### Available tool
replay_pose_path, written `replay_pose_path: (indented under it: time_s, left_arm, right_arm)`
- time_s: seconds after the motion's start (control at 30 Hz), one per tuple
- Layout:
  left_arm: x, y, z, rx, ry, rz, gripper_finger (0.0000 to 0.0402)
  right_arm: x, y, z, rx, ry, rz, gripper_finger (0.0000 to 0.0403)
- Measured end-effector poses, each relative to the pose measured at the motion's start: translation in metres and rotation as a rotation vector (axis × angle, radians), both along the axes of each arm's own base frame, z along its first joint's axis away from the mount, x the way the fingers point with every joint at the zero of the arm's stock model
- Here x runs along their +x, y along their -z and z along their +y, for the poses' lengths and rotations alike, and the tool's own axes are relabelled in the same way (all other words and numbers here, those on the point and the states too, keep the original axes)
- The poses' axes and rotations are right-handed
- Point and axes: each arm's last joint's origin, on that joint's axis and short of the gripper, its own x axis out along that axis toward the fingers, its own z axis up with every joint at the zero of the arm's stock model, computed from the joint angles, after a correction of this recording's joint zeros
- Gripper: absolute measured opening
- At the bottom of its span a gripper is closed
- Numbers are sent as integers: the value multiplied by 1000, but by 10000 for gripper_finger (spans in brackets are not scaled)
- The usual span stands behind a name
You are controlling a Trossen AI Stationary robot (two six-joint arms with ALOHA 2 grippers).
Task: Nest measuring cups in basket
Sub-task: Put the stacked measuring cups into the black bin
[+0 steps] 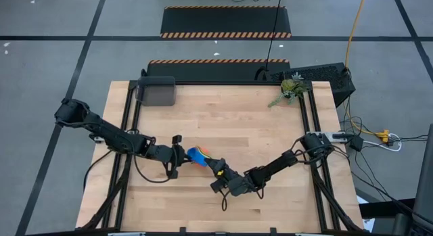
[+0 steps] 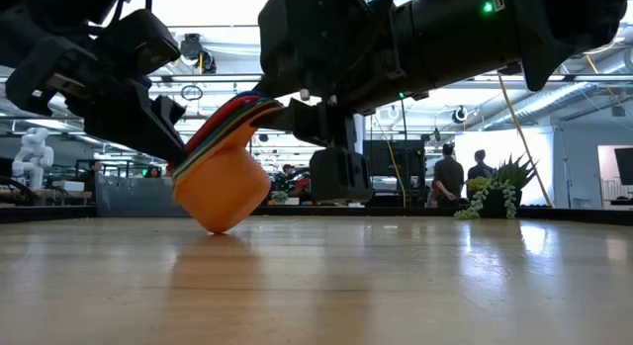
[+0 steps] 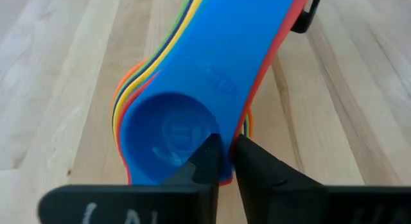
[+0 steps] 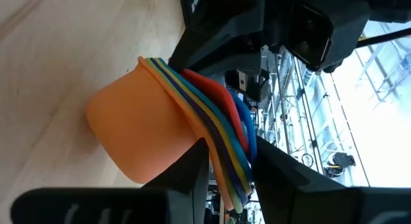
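Observation:
The measuring cups (image 1: 197, 156) are nested into one stack with an orange cup (image 2: 223, 192) outermost and a blue cup (image 3: 173, 131) innermost. The stack stands near the middle of the table, tilted, with its handles (image 2: 247, 113) slanting upward. My left gripper (image 1: 179, 155) is shut on the stack's rim from the left. My right gripper (image 1: 215, 167) is shut on the handles from the right. The dark grey basket (image 1: 157, 91) stands at the table's far edge, left of centre, away from both grippers. My left gripper pinches the stack's rim (image 3: 226, 147) on the side away from the handles, with one finger (image 3: 204, 161) inside the blue cup's bowl and the other outside. The fingers slant down from the table's left. The stack sits tilted, and the orange cup's bottom (image 2: 220, 226) is on the table. My right gripper has the fanned stack of handles (image 4: 228, 163) between its two fingers, close to the bowls. The fingers come about level from the table's right and near side and lie across the handles. The handles are clear of the table.
A green plant sprig (image 1: 292, 88) lies at the table's far right corner. Dark rails (image 1: 128, 114) run along the table's left and right sides. Bare wood lies between the cups and the basket. People stand in the room beyond the table (image 2: 460, 177).

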Motion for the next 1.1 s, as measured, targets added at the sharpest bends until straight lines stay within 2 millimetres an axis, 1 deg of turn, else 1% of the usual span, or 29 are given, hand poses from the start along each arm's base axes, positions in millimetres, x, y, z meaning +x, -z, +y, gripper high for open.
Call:
replay_pose_path:
  time_s: [0.13,0.23,1.1]
  left_arm:
    - [0,-2,1,-13,-8,-11,69]
    - [2,-4,0,-24,-6,-37,80]
    - [2,-4,0,-44,-16,-44,81]
  right_arm:
    - [0,0,0,-7,-3,7,90]
    - [0,0,0,-16,-9,15,90]
    - [0,0,-1,13,2,-5,91]
